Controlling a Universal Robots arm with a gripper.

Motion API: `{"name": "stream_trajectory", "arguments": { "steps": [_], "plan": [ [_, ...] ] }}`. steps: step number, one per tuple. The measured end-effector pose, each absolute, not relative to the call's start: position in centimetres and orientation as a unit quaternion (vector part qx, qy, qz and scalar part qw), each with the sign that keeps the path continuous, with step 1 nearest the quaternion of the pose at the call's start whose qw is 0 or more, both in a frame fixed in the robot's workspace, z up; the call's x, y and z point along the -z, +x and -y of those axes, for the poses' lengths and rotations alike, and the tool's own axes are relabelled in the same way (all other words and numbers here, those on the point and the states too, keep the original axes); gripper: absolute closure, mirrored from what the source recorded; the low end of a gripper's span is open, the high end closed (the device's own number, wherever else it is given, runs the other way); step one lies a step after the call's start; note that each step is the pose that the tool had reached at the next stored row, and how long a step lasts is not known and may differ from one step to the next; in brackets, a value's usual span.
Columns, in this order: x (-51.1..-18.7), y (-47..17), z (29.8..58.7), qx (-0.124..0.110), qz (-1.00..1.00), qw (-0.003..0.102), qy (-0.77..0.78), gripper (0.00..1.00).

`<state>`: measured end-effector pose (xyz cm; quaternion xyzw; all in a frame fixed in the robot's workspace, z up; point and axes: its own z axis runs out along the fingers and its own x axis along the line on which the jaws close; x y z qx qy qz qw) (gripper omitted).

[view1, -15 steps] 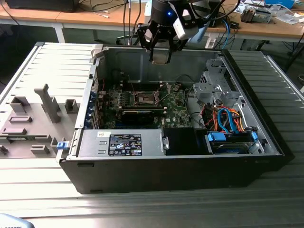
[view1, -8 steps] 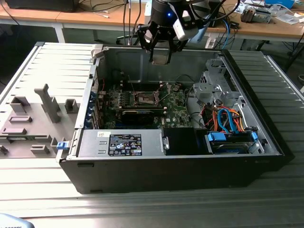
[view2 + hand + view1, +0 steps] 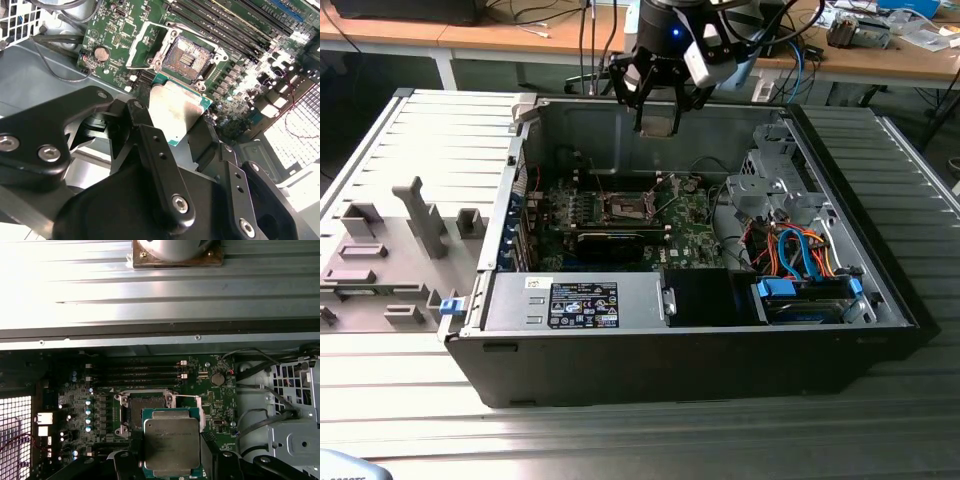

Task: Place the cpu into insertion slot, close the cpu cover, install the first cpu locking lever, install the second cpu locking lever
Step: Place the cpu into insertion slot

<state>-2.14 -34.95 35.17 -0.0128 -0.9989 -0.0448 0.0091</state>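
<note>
First wrist view: gripper (image 3: 171, 456) clamped on two opposite edges of the cpu (image 3: 171, 440), its grey metal face toward this camera, held clear above the open slot (image 3: 146, 411). Exterior view: cpu hangs high over the case (image 3: 670, 365).

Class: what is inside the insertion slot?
The insertion slot holds no chip; its dark centre and contacts lie bare. The cpu, gripped by the end effector, hangs above the board and hides part of the slot in the first wrist view.
</note>
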Motion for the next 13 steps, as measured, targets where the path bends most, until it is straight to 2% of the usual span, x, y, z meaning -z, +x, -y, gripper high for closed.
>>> {"name": "stream_trajectory", "arguments": {
  "steps": [13],
  "plan": [
    [-34.95,-2.14,34.95,0.045,0.999,0.009,-0.013,0.46]
  ]
}}
